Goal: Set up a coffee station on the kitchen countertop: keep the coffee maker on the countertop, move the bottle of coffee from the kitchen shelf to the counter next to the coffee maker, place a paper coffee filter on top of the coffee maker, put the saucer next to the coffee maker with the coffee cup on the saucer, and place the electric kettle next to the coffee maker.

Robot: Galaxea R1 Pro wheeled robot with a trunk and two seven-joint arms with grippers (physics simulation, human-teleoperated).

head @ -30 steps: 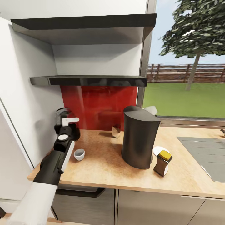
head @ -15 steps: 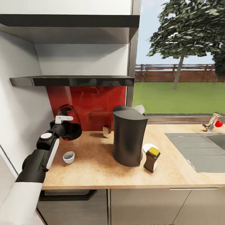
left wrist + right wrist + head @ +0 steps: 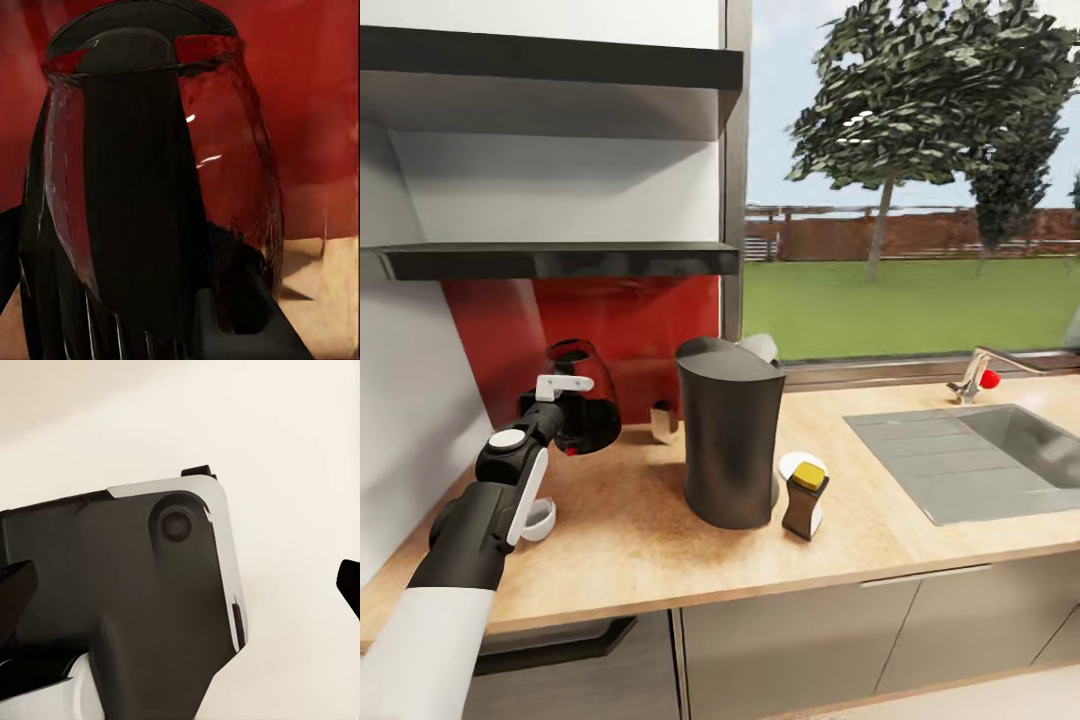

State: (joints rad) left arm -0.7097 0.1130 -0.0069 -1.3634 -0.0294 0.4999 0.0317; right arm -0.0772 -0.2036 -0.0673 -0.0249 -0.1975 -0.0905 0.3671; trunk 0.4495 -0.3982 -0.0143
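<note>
Head view: left gripper [image 3: 565,408] grips the kettle [image 3: 582,412] left of the coffee maker [image 3: 729,445]; carry it level, set close beside.

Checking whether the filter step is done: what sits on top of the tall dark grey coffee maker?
A pale off-white paper piece peeks over the far edge of the tall dark grey coffee maker; the slanted top covers most of it.

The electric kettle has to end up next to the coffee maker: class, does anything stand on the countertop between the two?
A small brown object stands on the wood between the electric kettle and the coffee maker. It sits back by the red wall, and the coffee cup lies nearer the front edge.
</note>
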